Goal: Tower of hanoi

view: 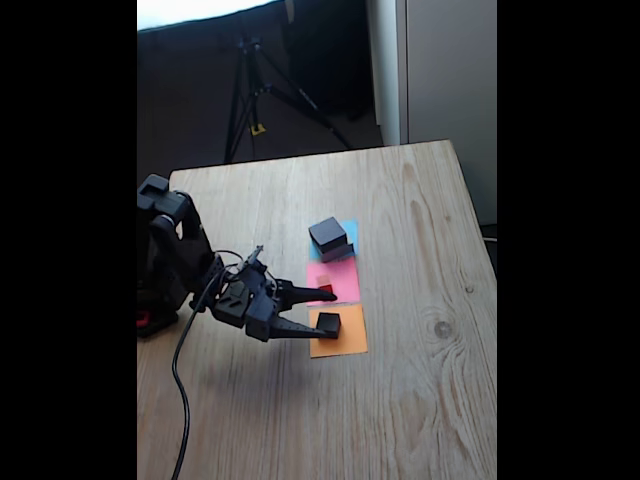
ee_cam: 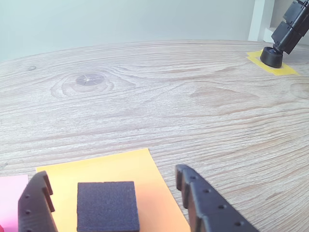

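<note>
Sitting on a wooden desk, the tower of hanoi is split over three paper squares laid in a row. In the fixed view, going left to right, the dark arm is reaching in from the left edge, a black cable is trailing off it toward the desk's near edge, and the tool is lying low with its fingers spread. The small black cube is resting on the orange paper square, just at the tip of the nearer finger. The tiny red cube is lying on the pink paper square, partly hidden behind the farther finger. Farther back, the black slab is sitting on top of the grey slab, both on the blue paper square.

In the wrist view, a strip of pink paper is showing at the far left, then the left finger, then the matte, fine-grained cube standing between the two fingers with gaps on both sides, then the right finger. The tool is not gripping anything. At the top right, a black tripod foot is standing on a yellow patch.
</note>
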Controlling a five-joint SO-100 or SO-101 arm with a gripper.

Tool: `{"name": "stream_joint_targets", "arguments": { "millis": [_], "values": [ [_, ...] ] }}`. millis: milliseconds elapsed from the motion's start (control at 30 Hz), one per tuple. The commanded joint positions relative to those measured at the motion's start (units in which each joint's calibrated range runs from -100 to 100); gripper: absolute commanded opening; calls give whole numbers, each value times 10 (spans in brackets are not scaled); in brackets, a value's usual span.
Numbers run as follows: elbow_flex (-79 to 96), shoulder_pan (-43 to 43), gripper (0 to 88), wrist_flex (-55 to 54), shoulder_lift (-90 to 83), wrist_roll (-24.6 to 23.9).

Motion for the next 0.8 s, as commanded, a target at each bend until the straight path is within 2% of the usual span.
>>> {"name": "stream_joint_targets", "arguments": {
  "millis": [0,767],
  "values": [
    [-9,-1,308,-24,13,7],
    [-62,0,298,-83,128,7]
  ]
}}
